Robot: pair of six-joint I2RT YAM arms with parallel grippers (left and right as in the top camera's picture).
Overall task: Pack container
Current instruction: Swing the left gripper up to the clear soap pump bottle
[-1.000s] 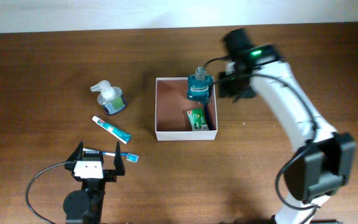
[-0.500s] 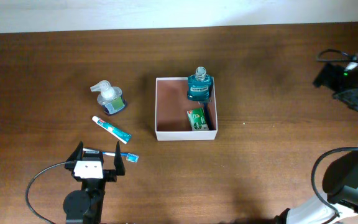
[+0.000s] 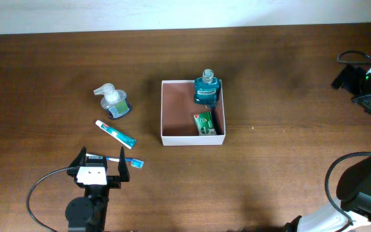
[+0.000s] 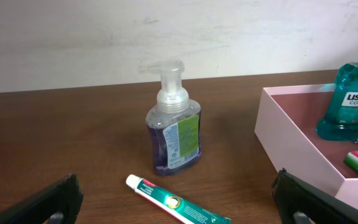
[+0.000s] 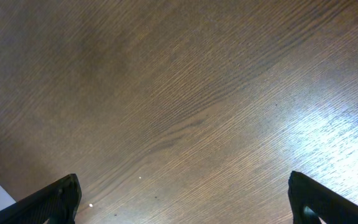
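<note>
On your table [image 3: 269, 161] the container [image 3: 176, 109] sits mid-top. Far right of it, your right gripper [image 5: 185, 202] is spread wide, holding nothing. Near-left of it, your left gripper [image 3: 100, 162] is just as wide and empty. Mouthwash [image 3: 206, 90] stands in its far right corner. The pump bottle [image 3: 113, 102], toothpaste [image 3: 116, 133] and toothbrush [image 3: 133, 162] lie to its left, and a green box [image 3: 203, 122] lies inside.
</note>
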